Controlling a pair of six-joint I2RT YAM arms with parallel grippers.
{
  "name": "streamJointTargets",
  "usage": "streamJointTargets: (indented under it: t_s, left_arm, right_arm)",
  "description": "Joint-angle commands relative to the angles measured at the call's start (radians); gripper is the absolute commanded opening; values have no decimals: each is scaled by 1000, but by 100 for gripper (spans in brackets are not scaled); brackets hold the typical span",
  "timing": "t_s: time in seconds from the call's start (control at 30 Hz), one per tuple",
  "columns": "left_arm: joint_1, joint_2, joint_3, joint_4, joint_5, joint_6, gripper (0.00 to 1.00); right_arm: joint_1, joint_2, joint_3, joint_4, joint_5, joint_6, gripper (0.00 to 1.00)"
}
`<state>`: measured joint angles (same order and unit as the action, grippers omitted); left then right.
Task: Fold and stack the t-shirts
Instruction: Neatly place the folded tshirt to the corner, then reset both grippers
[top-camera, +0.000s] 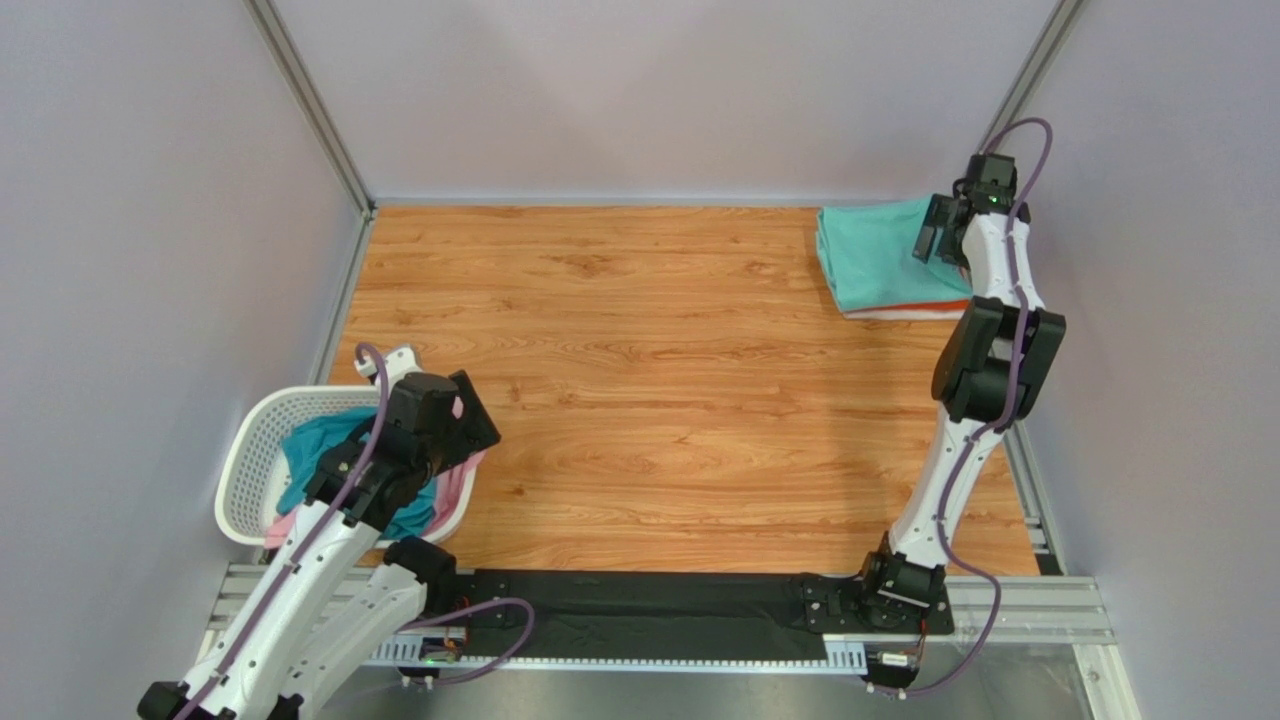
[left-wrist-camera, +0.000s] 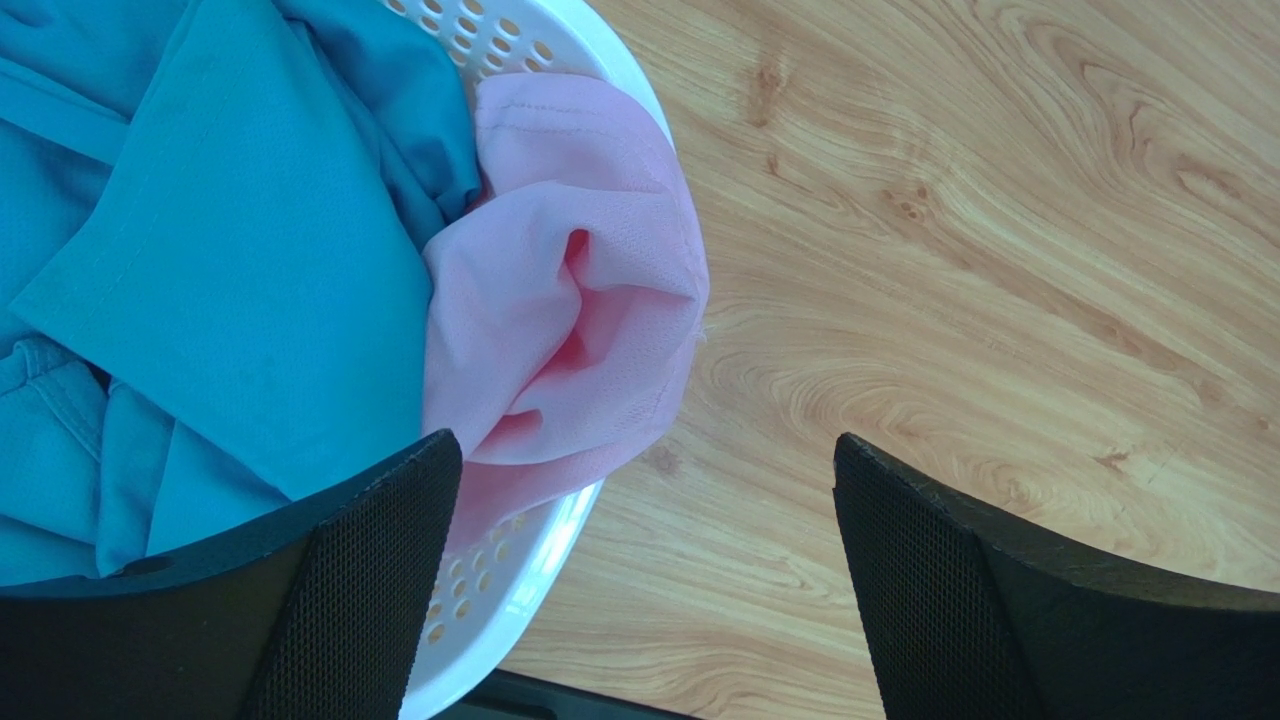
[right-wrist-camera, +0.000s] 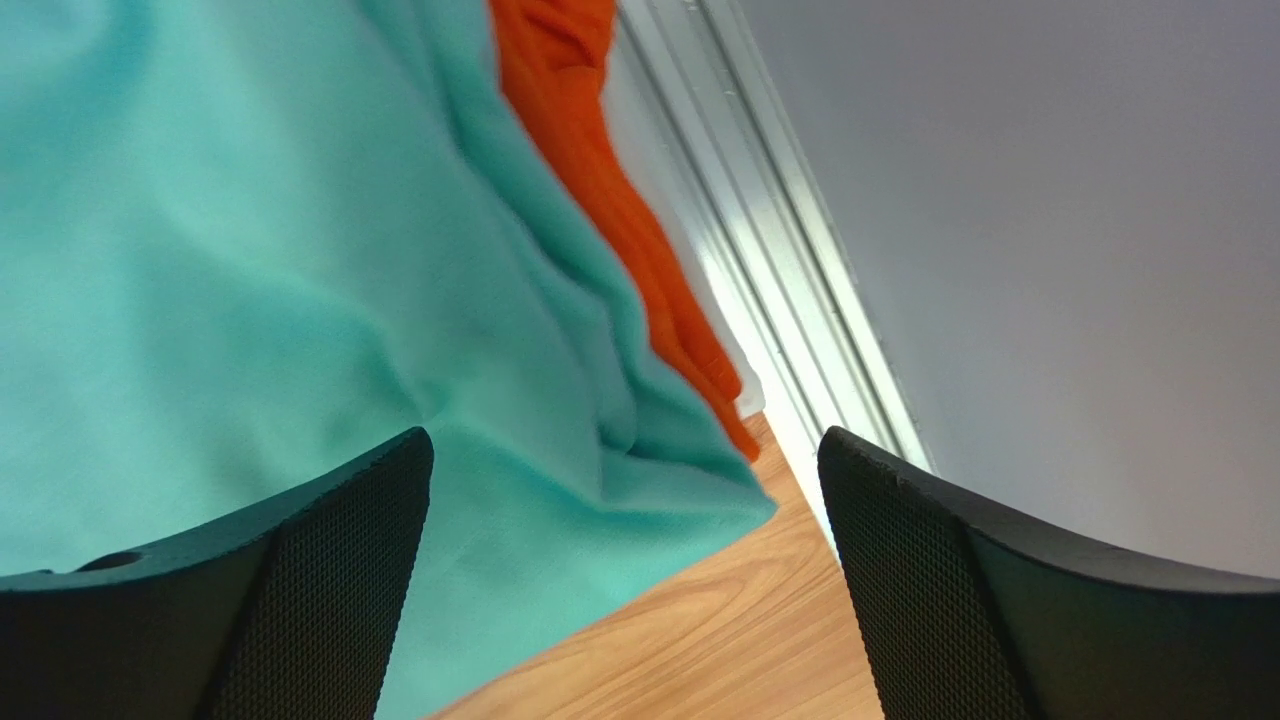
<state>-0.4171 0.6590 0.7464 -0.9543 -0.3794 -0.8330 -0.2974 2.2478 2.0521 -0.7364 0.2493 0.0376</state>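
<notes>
A folded mint-teal t-shirt (top-camera: 879, 255) lies at the table's back right, on top of an orange one whose edge (top-camera: 935, 309) shows beneath it. My right gripper (top-camera: 935, 234) hovers over that stack's right side, open. In the right wrist view the mint-teal corner (right-wrist-camera: 271, 270) and the orange edge (right-wrist-camera: 601, 165) lie below the spread jaws of this gripper (right-wrist-camera: 624, 525), which hold nothing. My left gripper (left-wrist-camera: 646, 510) is open above the basket's rim, beside a crumpled pink t-shirt (left-wrist-camera: 571, 315) and a teal-blue one (left-wrist-camera: 226, 270).
The white plastic laundry basket (top-camera: 248, 480) stands at the table's near left edge with its perforated rim (left-wrist-camera: 511, 585) under my left fingers. Grey walls and a metal rail (right-wrist-camera: 781, 300) close in just right of the stack. Bare wooden tabletop (top-camera: 646, 375) lies between the arms.
</notes>
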Motion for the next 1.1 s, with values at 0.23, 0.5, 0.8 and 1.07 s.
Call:
streamJointTargets:
  t_s: [0.23, 0.5, 0.8, 1.07]
  left_arm:
    - [5, 22, 54, 23, 37, -3, 100]
    - [5, 45, 59, 106, 76, 15, 100]
    - [5, 90, 57, 186, 132, 48, 100]
    - [5, 93, 36, 215, 146, 61, 100]
  right_arm:
    - [95, -425, -131, -12, -286, 57, 100]
    - [344, -646, -380, 17, -199, 125, 100]
    - [622, -899, -898, 245, -97, 358, 100]
    - [734, -998, -1198, 331, 37, 475, 100]
